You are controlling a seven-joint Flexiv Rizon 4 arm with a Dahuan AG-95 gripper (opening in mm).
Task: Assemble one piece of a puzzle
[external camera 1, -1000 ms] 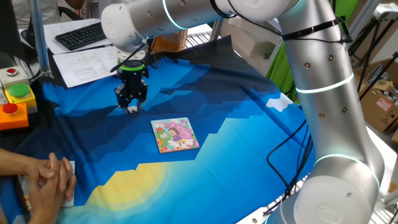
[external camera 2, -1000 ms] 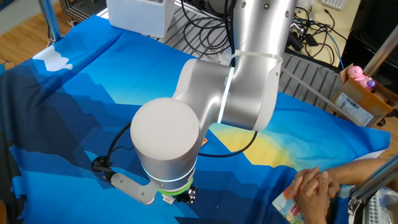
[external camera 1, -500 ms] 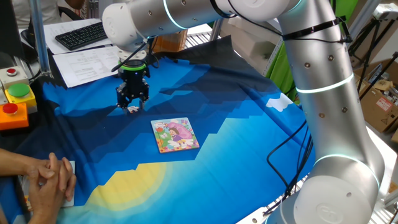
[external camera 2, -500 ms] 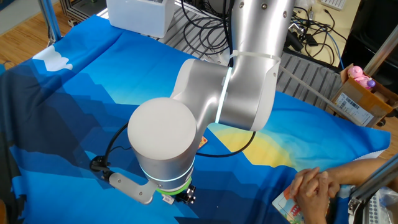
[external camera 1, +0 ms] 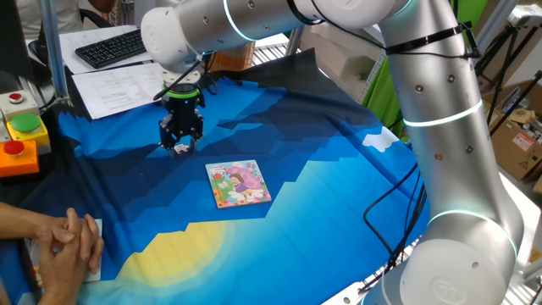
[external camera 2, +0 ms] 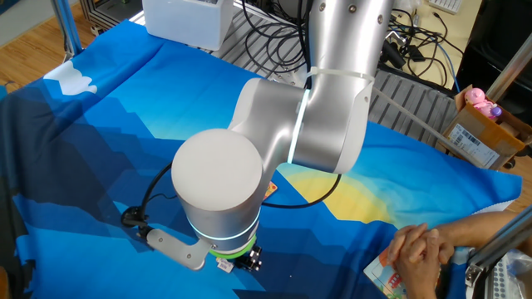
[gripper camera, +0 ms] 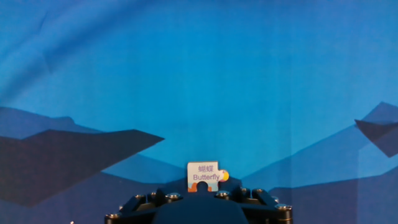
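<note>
My gripper [external camera 1: 180, 144] hangs over the dark blue part of the cloth, up and left of the puzzle. It is open around the piece [external camera 1: 180, 148], a tiny whitish tab. In the hand view the piece [gripper camera: 204, 177] reads "Butterfly", has orange spots, and sits between the dark jaws at the bottom edge. The puzzle [external camera 1: 239, 184] is a small square pink-and-green picture with an orange-yellow edge, flat on the cloth. In the other fixed view the arm hides nearly all of the puzzle; only the gripper's tip [external camera 2: 249, 262] shows below the big wrist.
A person's clasped hands [external camera 1: 63, 241] rest at the near left edge over a pale board [external camera 1: 95, 254]. A box with red and green buttons [external camera 1: 21, 135], papers and a keyboard [external camera 1: 110, 47] lie at the left and back. A cable [external camera 2: 145, 218] loops beside the wrist.
The gripper has hardly moved, with the piece still between its jaws. The puzzle and the hands have not moved.
</note>
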